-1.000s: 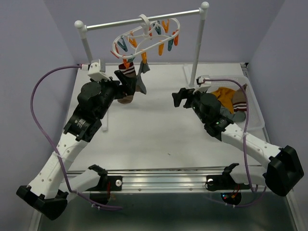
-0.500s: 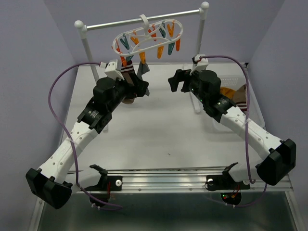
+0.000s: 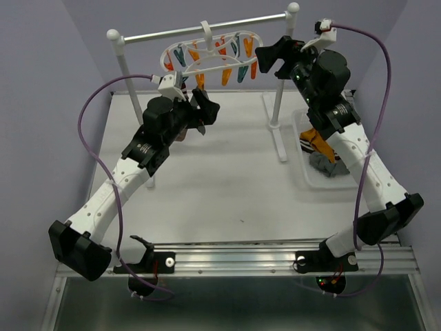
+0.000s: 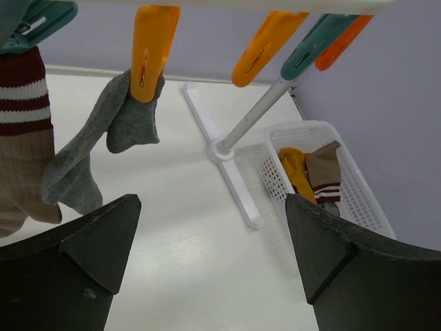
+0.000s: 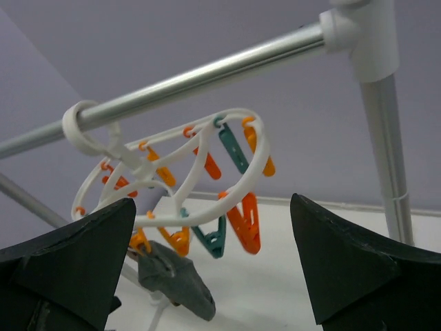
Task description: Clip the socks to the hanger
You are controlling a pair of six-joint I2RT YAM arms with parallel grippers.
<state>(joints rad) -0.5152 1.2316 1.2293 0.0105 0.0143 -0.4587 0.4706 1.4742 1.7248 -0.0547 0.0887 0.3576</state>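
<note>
Basket (image 4: 274, 181): mustard sock (image 4: 295, 169), brown striped sock (image 4: 324, 169) inside | hanger (image 3: 209, 61): grey sock (image 4: 96, 152) hangs from orange clip (image 4: 148, 48) | left jaws, right jaws: spread, empty

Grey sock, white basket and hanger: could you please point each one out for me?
grey sock (image 4: 127, 127), left wrist view, on its folded upper part.
white basket (image 4: 355, 193), left wrist view, on its mesh side wall.
hanger (image 5: 72, 131), right wrist view, on its hook loop.
</note>
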